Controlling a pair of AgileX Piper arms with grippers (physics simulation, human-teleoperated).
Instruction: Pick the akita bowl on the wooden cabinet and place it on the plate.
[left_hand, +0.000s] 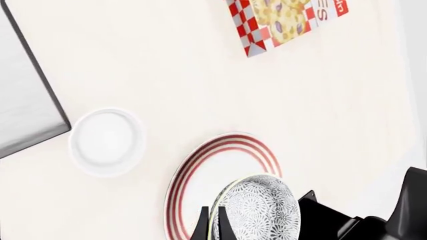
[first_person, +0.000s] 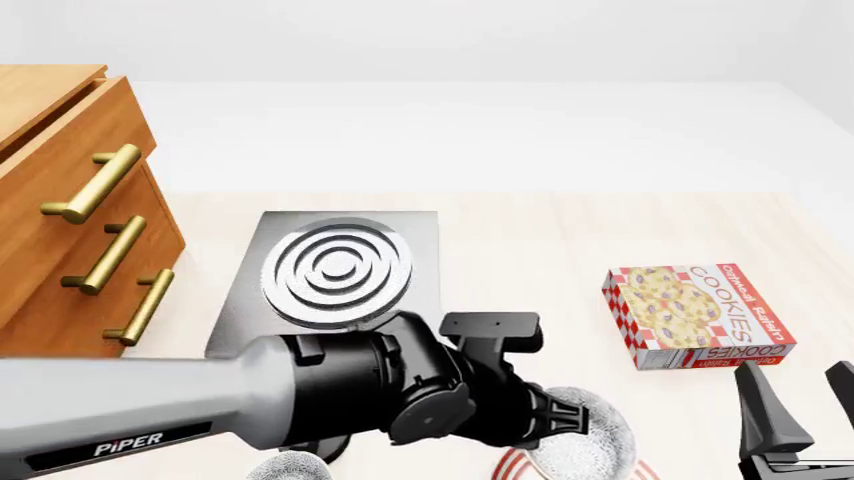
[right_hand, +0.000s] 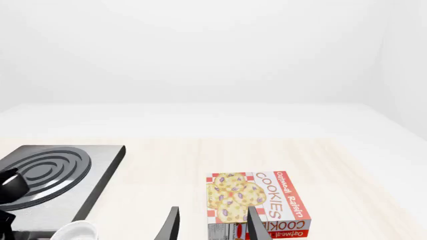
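The akita bowl (left_hand: 260, 207), grey-white with fine dark speckles, hangs over the plate (left_hand: 213, 165), a white disc with red rings. My left gripper (left_hand: 212, 216) is shut on the bowl's rim, one finger on each side of it. The front view shows the bowl (first_person: 594, 440) just past my left wrist, above the plate (first_person: 514, 466); whether they touch cannot be told. The wooden cabinet (first_person: 67, 200) stands at the far left. My right gripper (right_hand: 212, 222) is open and holds nothing, low at the right (first_person: 798, 390).
A small white ramekin (left_hand: 107, 142) sits beside the plate. The grey stove slab (first_person: 334, 270) with its ringed burner lies between cabinet and plate. A cookie box (first_person: 694, 315) lies at the right, just ahead of my right gripper.
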